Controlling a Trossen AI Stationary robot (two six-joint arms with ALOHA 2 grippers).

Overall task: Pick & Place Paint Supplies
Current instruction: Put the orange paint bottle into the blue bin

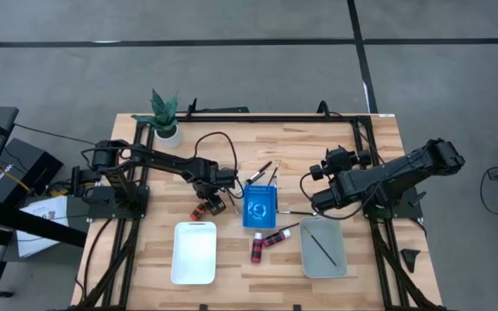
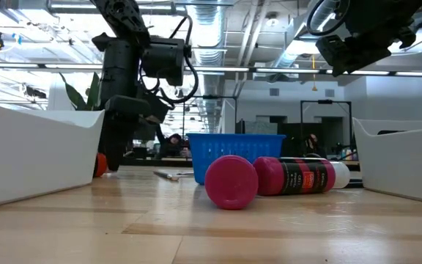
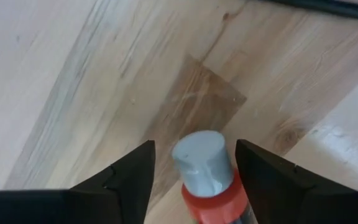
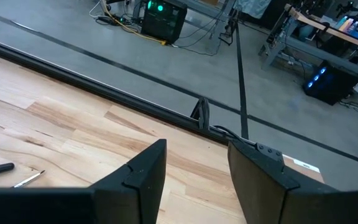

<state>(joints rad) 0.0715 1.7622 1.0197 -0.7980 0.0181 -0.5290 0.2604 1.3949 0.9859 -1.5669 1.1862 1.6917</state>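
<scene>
My left gripper is low over the table, left of the blue rack, and open. Its fingers stand on either side of a small red paint bottle with a pale cap; a gap shows on both sides. The bottle lies on its side on the wood. Two more red bottles lie on their sides in front of the rack, seen close in the low view. One dark brush lies in the grey tray. My right gripper hangs open above the table, holding nothing.
The blue square rack stands mid-table. A white tray sits near the front on the left, a grey tray on the right. Loose brushes lie behind the rack. A potted plant stands at the far left corner.
</scene>
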